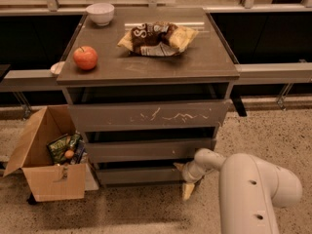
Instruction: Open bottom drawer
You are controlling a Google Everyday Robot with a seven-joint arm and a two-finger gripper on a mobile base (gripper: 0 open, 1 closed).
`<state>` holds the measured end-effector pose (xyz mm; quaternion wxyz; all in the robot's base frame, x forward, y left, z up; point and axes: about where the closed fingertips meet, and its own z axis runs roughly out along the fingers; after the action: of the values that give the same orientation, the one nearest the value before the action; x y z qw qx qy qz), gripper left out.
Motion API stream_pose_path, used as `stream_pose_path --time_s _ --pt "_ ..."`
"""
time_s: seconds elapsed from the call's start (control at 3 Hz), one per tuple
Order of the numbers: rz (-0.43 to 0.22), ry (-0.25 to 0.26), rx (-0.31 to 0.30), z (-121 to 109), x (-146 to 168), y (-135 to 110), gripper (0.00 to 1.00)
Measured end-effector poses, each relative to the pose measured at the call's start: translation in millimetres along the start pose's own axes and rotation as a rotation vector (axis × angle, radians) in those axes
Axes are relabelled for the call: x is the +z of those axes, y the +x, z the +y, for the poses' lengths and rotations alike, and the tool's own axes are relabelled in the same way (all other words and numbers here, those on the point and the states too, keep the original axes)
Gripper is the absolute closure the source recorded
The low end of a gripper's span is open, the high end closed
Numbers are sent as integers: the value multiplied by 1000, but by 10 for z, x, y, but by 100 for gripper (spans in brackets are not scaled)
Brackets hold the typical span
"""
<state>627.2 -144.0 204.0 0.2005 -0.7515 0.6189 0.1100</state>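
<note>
Bottom drawer (141, 175): lowest of three grey-brown fronts in the cabinet, slim, plain, no handle; it sits shut or nearly so, no tray showing. Gripper (184, 178) is at the right end of that front, low near the floor. Two tan fingertips (187, 191) show apart, one by the front's upper edge and one below its lower edge, so I read the claw as spread and not clamped; contact with the front cannot be confirmed. White arm (253, 189) comes in from lower right, forearm angled up-left to the wrist. Key relation: the front's long axis runs left to right across the view and lies mostly to the left of the gripper, so the hold would be off-centre. Judgement: the pull must go straight out toward the camera, or the drawer may skew on its runners. Above: middle drawer (148, 149), then the tall top drawer (148, 115) with white scratches. Cabinet top (204, 62) carries an apple (85, 57), a white bowl (100, 13) and a crumpled chip bag (157, 35). Open cardboard box (51, 182) with packets stands just left of the cabinet on speckled floor (273, 135); a dark low wall with rails runs behind.
</note>
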Motion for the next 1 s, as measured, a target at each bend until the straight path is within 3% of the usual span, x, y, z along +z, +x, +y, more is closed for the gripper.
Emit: stream_pose_path --time_s 0.33,0.67,1.0 --pt "32 -27 17 -47 303 164 0" --pt "40 -19 35 -130 437 280 0" --pt "36 -20 38 -141 452 278 18"
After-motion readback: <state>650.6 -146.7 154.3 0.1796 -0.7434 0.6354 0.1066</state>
